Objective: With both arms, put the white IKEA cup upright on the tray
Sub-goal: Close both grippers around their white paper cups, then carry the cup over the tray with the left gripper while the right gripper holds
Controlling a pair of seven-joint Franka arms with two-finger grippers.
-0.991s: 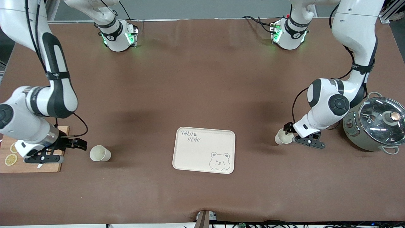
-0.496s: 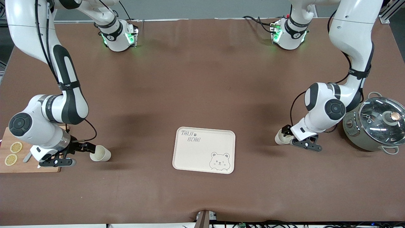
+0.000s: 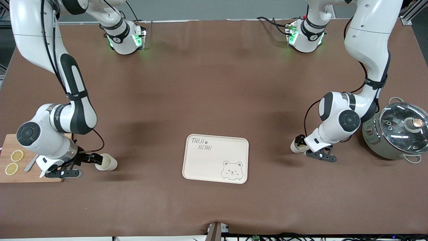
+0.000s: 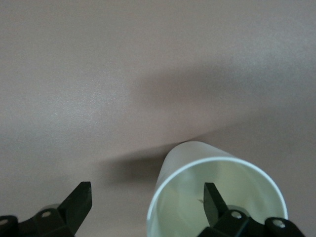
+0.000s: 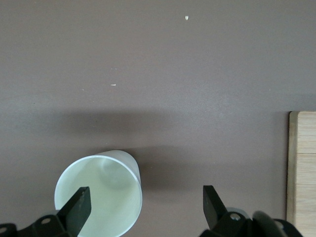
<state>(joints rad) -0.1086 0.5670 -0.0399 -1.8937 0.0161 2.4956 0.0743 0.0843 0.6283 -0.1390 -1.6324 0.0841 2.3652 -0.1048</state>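
The cream-white tray (image 3: 215, 159) with the bear face lies flat, nearer the front camera than the table's middle. Two white cups lie on their sides on the table. One cup (image 3: 107, 162) lies toward the right arm's end; my right gripper (image 3: 89, 164) is open at its mouth. In the right wrist view (image 5: 145, 202), one finger (image 5: 79, 207) is before that cup's (image 5: 103, 187) mouth. The other cup (image 3: 295, 146) lies toward the left arm's end. My left gripper (image 3: 305, 148) is open, one finger (image 4: 215, 200) inside the cup's (image 4: 197, 163) mouth, the other outside.
A wooden cutting board (image 3: 36, 175) with lemon slices (image 3: 14, 162) lies at the right arm's end; its edge shows in the right wrist view (image 5: 303, 168). A pot with a glass lid (image 3: 399, 130) stands at the left arm's end, beside the left arm.
My right gripper has moved down, closer to the mouth of its cup. My left gripper has edged a little farther onto its cup. Neither cup has moved.
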